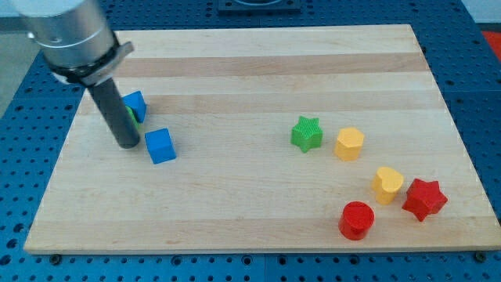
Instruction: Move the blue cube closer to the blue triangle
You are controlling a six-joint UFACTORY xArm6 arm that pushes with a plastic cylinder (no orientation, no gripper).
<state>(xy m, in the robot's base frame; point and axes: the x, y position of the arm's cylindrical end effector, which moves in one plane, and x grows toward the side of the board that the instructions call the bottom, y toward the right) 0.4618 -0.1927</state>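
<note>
Light wooden plank surface (258, 211), pale grain stripes running left-right, sitting on a blue perforated base that shows past all four edges. Dark fixture cut off at the view's top edge, unidentifiable.

Arm: grey metal collar at the view's top-left corner, cropped by the frame; dark rod drops from it. My tip (127, 146) sits near the surface's left edge, just left of the blue cube (160, 146), close to touching; contact unclear. No fingers on this rig, so nothing to open or close, only the rod.

Blue triangle-ish block (136, 104) is up and left of the cube, near it, partly hidden behind the rod, so its shape is hard to confirm. A sliver of a green block (134, 116) peeks out beside the rod, shape unreadable.

Right half: green star block (306, 133) and yellow block (349, 144) mid-surface. Toward the bottom-right corner: yellow heart-like block (387, 185), red star block (424, 198), red cylinder (356, 219).
</note>
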